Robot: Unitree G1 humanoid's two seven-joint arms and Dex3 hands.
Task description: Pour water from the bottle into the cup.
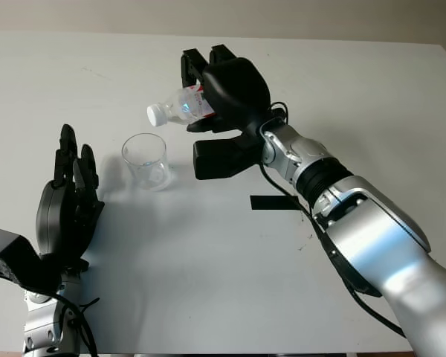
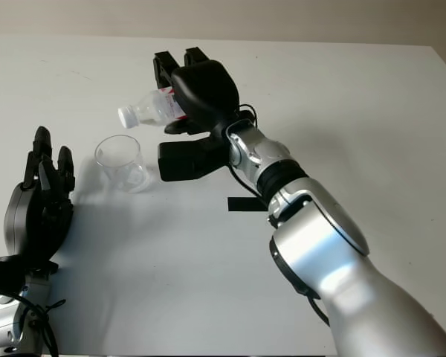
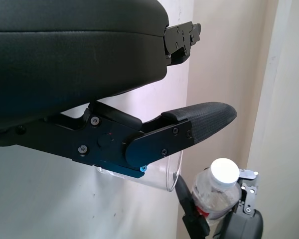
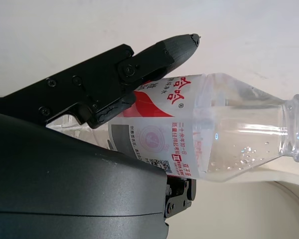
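The bottle (image 1: 184,105) hangs above the white table (image 1: 372,97), tipped nearly onto its side, its white cap (image 1: 157,114) pointing toward the clear cup (image 1: 146,160) and sitting just above and beyond the cup's rim. The cap appears to be on, so no water can leave yet. To pour well, the mouth should be centred over the cup and the tilt added slowly. The right hand (image 1: 227,89) is clenched around the bottle's labelled body. The left hand (image 1: 65,208) is open, near the table's front left, apart from the cup.
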